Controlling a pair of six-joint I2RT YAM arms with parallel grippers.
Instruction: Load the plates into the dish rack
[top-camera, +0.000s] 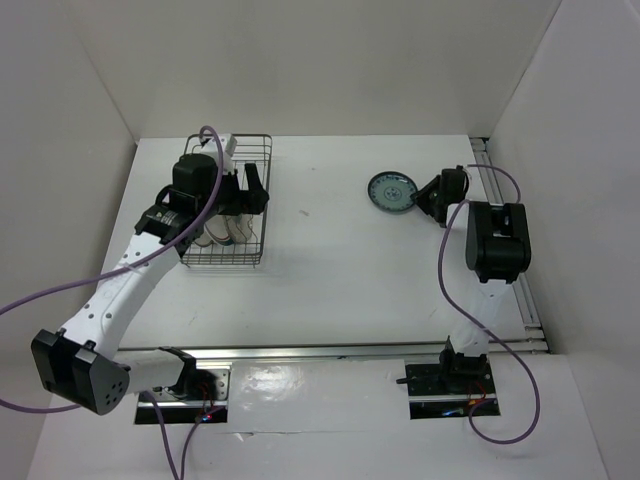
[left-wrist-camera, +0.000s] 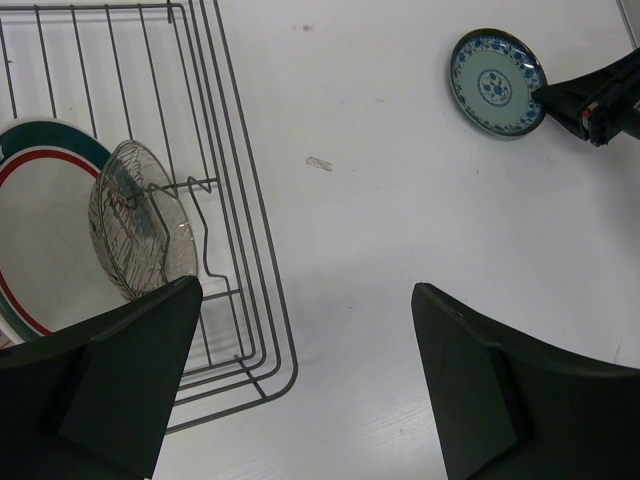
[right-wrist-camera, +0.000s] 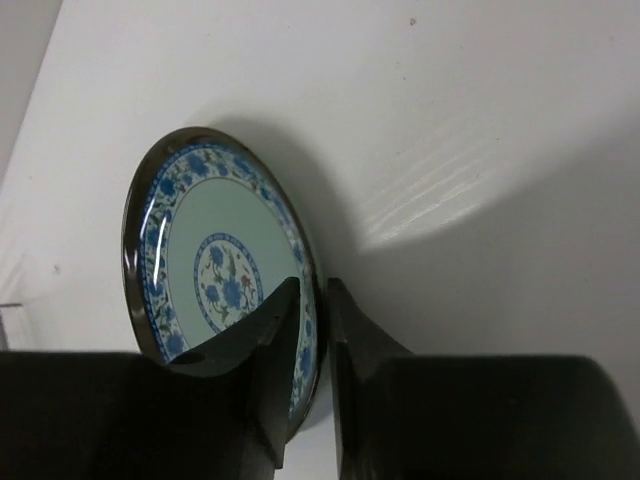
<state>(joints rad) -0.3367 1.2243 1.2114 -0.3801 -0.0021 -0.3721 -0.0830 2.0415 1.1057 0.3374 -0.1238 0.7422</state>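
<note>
The dark teal patterned plate (top-camera: 388, 191) is on the table at the far right, also in the left wrist view (left-wrist-camera: 495, 82). My right gripper (top-camera: 424, 196) is closing on its near rim, one finger on each face (right-wrist-camera: 312, 287), and the plate (right-wrist-camera: 210, 250) is tilted. The dish rack (top-camera: 262, 150) stands at the far left. In it the green-and-red rimmed plate (left-wrist-camera: 40, 230) and the translucent grey plate (left-wrist-camera: 135, 235) stand upright between prongs. My left gripper (top-camera: 254, 192) is open and empty over the rack's right edge (left-wrist-camera: 305, 290). The orange sunburst plate is hidden.
White walls close in the table on the left, back and right. A metal rail (top-camera: 350, 352) runs along the near edge by the arm bases, and another (top-camera: 515, 260) runs down the right side. A small scrap (left-wrist-camera: 320, 163) lies on the table beside the rack.
</note>
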